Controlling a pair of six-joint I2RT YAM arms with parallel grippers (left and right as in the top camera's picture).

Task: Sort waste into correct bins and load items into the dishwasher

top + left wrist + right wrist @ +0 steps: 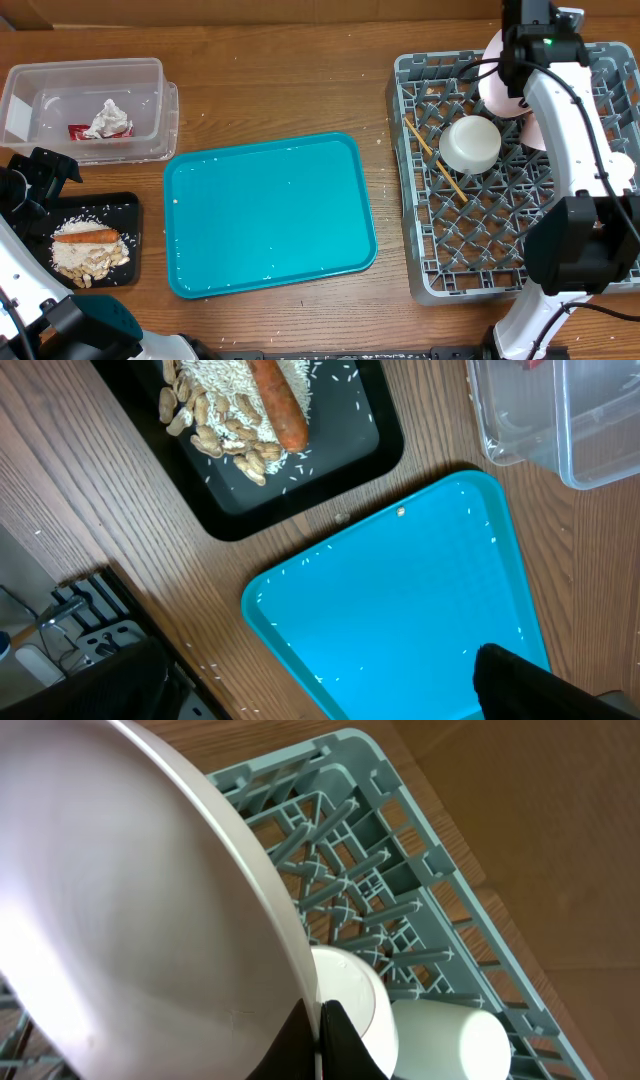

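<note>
My right end effector (318,1038) is pinched on the rim of the pale plate (130,900), which hangs tilted over the far side of the grey dish rack (400,870). To seat it well, I judge I should turn it upright, line its edge with a gap between pegs and lower it slowly. It must stay clear of the white bowl (470,143), cup (450,1040) and chopsticks (437,160). My left end effector (45,168) hovers wide and empty near the black tray (128,215) on the surface (300,80).
</note>
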